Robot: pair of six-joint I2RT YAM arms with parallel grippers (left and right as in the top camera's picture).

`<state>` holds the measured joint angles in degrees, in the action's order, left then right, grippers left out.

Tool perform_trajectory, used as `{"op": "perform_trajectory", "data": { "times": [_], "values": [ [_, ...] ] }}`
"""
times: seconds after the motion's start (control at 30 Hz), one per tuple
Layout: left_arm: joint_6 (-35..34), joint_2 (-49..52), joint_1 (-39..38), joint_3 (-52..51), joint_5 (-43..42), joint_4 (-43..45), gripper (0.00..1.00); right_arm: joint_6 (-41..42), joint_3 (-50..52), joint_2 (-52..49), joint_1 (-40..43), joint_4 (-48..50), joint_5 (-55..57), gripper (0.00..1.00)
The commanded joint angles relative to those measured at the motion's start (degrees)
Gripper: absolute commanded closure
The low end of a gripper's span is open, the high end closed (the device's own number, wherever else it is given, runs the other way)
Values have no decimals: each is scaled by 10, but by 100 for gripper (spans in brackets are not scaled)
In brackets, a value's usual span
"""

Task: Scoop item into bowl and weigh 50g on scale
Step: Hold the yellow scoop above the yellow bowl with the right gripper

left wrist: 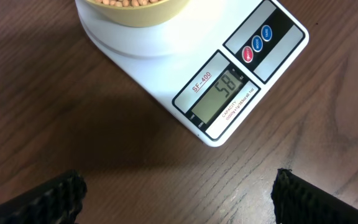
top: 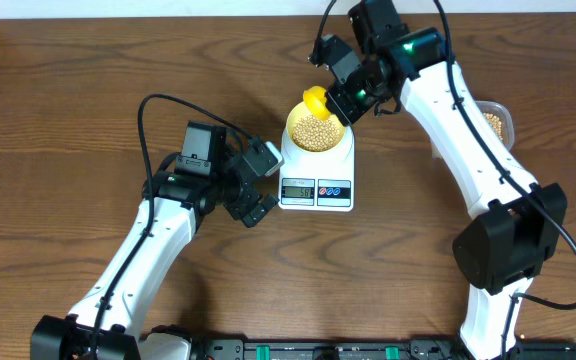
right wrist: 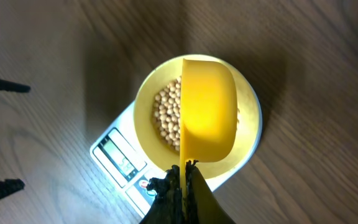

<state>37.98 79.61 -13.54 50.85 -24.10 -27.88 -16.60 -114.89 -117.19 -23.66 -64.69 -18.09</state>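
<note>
Clamped in the fully closed right gripper (right wrist: pixel 182 180): thin handle of the yellow scoop (right wrist: pixel 209 109), held over the bowl (right wrist: pixel 250 106). Beans (right wrist: pixel 166 115) heaped in that bowl, atop the white scale (right wrist: pixel 114 149), display showing 58. Nothing in the left gripper (left wrist: pixel 179 193), jaws spread wide, near the scale's front.

Yellow scoop (top: pixel 314 100) hovering over the bowl (top: pixel 291 135)
The right jaws are holding it above the beans (top: pixel 318 130); the bowl is sitting on the scale (top: pixel 343 160).
</note>
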Motion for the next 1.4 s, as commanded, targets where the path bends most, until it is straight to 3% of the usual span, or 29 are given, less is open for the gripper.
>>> {"op": "perform_trajectory", "data": {
  "times": [0.0, 1.37],
  "values": [
    [8, -7, 3, 0, -7, 0, 2, -17, 3, -3, -1, -3, 19, 99],
    [8, -7, 3, 0, -7, 0, 2, -17, 3, -69, -16, 2, 60, 99]
  ]
}}
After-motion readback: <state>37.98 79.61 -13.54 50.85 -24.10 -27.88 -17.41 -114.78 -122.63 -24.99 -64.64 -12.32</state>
